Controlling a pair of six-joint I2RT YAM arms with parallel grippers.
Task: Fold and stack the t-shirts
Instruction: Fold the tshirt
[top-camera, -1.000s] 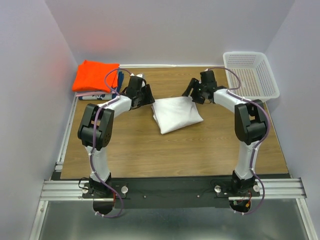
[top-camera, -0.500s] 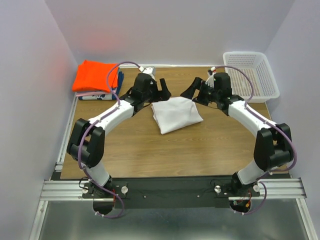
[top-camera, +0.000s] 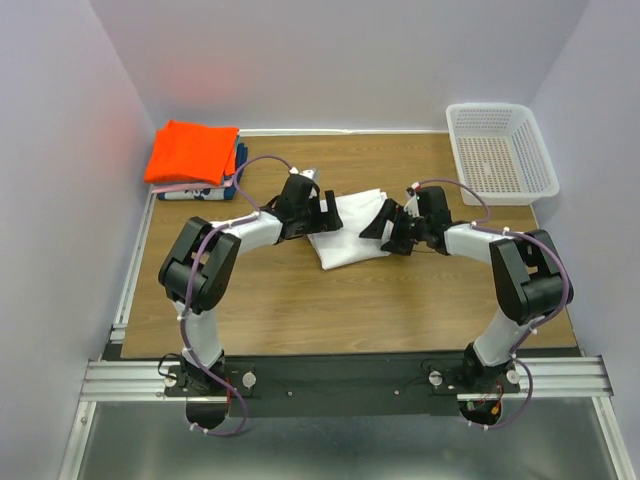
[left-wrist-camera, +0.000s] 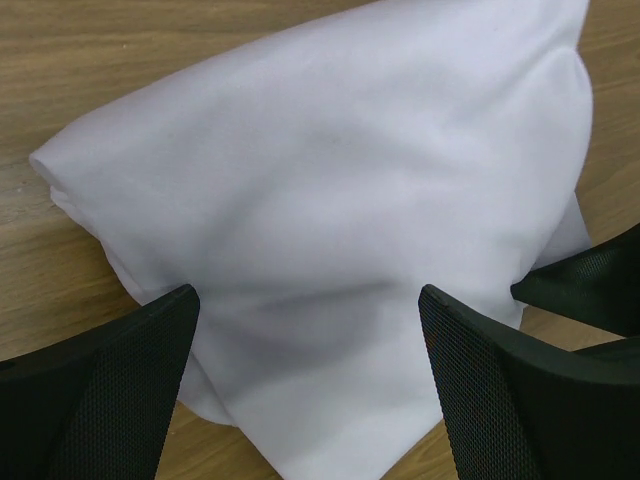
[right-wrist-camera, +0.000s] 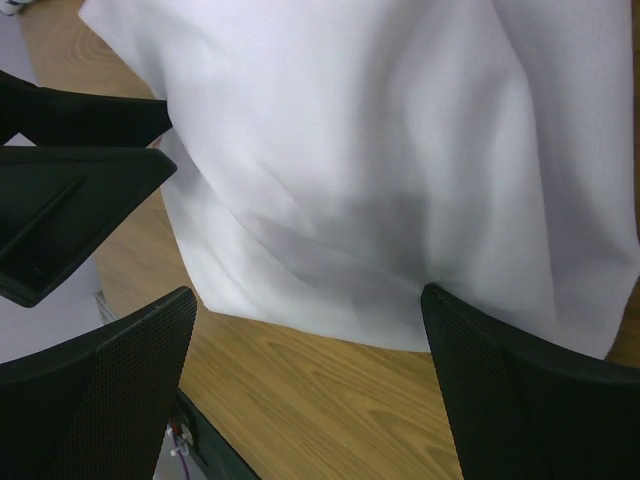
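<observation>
- Change over the last second: from part-closed at the far corners of the white t-shirt, to lifted and spread, to low again at its two sides. Left jaws now on the shirt's left flank, right jaws on its right.
- Opening changes too: from part-way shut to fully spread on both arms, so no cloth comes across in the move.
- White t-shirt: lies as a compact folded packet in the middle of the worktop, slightly skewed, one far corner poking toward the basket. Much the same place as a second ago.
- Reads as folding finished and a pick-up being set up, judging by the two facing approaches to the packet.
- Left jaws: wide apart, clamped on nothing. In the left wrist view the fingertips straddle a near stretch of the fabric, with cloth bulging between them. Cannot tell whether touching it or just above.
- Right jaws: likewise wide apart, gripping nothing. In the right wrist view the fingertips frame the shirt's edge, with bare wood just below it and the other arm's black fingers showing across the packet.
- Stack: orange t-shirt lying on the dark blue t-shirt at the far left corner, well apart from the white one and not yet joined by it.
- Probably needs next: closing both pairs on all the layered edges together, so the fold does not spill open on the way to the stack.
</observation>
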